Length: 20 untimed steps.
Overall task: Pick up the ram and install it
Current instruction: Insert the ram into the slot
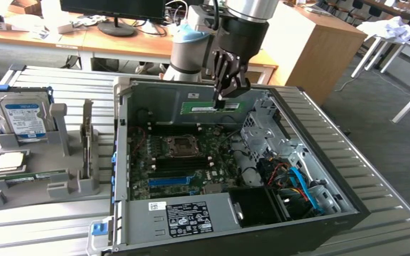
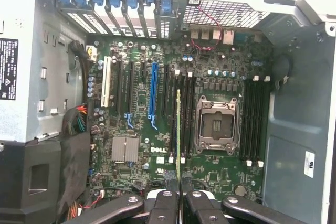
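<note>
The jaws were pinched shut on the upper long edge of the ram, near its middle, so the stick hung level under the gripper with its contact edge pointing down. It was inside the open computer case, held above the motherboard and not yet seated, as far as I could judge. In the wrist view the ram showed edge-on as a thin green line. It ran along the black memory slots just beside the empty CPU socket.

I took the stick for light and stiff, but thin and fragile. It looked best gripped by the bare board edges, as it was, rather than across the chips, and it seemed likely to crack if pushed in crooked.

At the exterior view's left, a grey holder stood beside the case. It carried a blue-labelled hard drive and a square silver processor.
</note>
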### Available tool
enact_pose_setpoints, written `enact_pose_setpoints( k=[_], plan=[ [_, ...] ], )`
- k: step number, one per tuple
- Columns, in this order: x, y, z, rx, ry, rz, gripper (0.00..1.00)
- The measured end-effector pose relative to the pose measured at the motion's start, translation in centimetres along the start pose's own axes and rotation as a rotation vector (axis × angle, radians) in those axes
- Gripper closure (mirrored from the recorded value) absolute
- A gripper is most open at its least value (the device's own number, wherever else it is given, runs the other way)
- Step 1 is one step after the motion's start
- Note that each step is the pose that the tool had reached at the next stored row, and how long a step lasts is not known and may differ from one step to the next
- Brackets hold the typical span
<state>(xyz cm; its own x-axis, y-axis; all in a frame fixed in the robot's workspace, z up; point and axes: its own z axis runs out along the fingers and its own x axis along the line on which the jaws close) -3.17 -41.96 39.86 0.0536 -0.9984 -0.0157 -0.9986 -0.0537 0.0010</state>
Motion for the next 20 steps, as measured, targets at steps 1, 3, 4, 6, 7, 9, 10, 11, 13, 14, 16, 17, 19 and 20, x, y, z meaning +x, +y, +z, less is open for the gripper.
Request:
enact_pose_setpoints(
  k=[1, 3, 4, 6, 7, 9, 10, 11, 13, 14, 16, 17, 19, 20],
  plan=[
    [0.0, 0.0, 0.02, 0.0, 0.0, 0.0, 0.87],
    [0.0, 0.01, 0.05, 0.0, 0.0, 0.0, 0.87],
    [0.0, 0.01, 0.07, 0.0, 0.0, 0.0, 0.87],
    [0.0, 0.01, 0.12, 0.0, 0.0, 0.0, 0.87],
    [0.0, 0.01, 0.14, 0.0, -0.0001, 0.0, 0.87],
    [0.0, 0.02, 0.18, 0.0, 0.0, 0.0, 0.87],
    [0.0, 0.02, 0.2, 0.0, 0.0, 0.0, 0.87],
    [0.0, 0.02, 0.22, 0.0, -0.0001, 0.0, 0.87],
    [0.0, 0.02, 0.26, 0.0, 0.0, 0.0, 0.87],
    [0.0, 0.02, 0.29, 0.0, 0.0, 0.0, 0.87],
    [0.0, 0.02, 0.33, 0.0, 0.0, 0.0, 0.87],
    [0.0, 0.03, 0.35, 0.0, -0.0001, 0.0, 0.87],
    [0.0, 0.03, 0.39, 0.0, -0.0001, 0.0, 0.87],
    [0.0, 0.03, 0.41, 0.0, 0.0, 0.0, 0.87]
  ],
)
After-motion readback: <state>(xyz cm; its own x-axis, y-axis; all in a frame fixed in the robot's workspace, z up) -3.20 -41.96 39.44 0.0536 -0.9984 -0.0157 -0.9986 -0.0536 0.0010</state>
